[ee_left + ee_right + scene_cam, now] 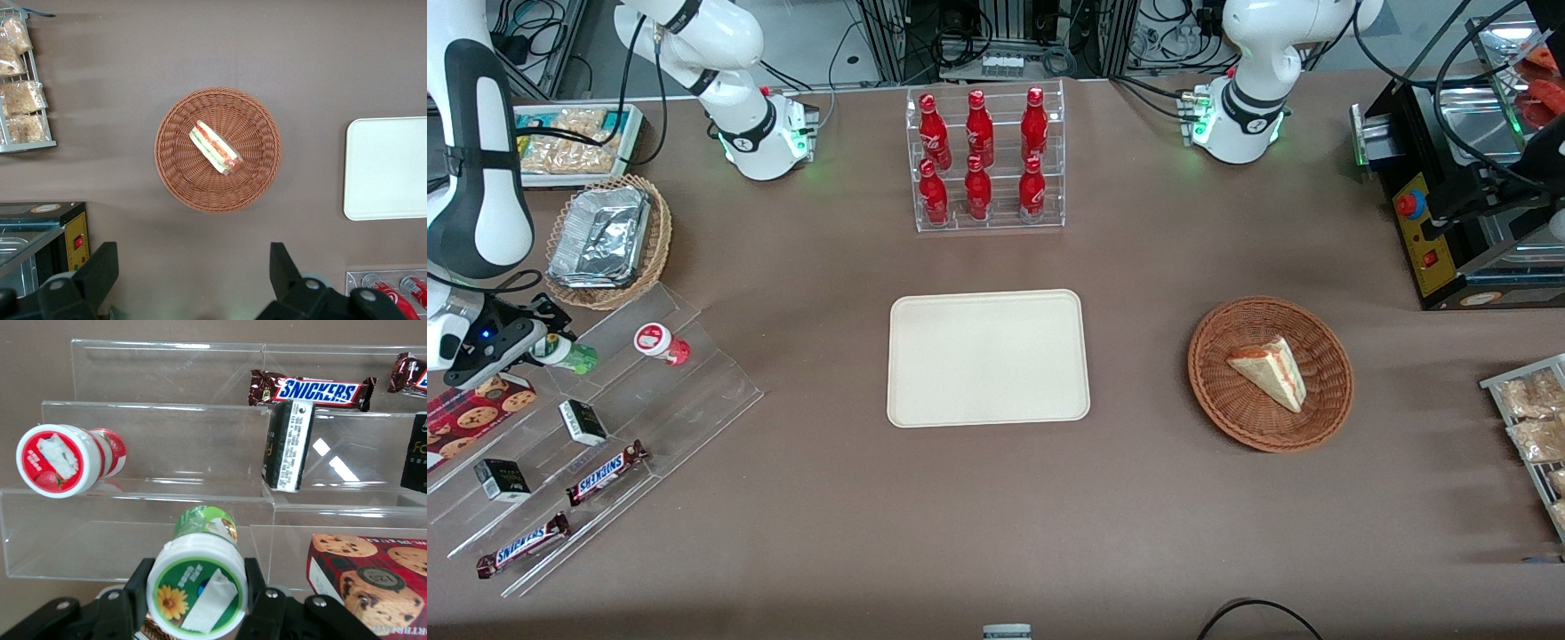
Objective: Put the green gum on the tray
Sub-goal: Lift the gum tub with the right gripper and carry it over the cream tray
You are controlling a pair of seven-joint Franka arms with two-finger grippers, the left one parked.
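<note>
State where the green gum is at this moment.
The green gum stands upright between the fingers of the tool, on the clear stepped rack at the working arm's end of the table, beside the red canister.

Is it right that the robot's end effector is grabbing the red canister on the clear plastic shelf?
Not quite. The end effector is closed on the small green gum canister with the white lid, not the red canister with the white-red lid, which lies untouched beside it on the clear acrylic stepped shelf. The right wrist view shows this.
</note>
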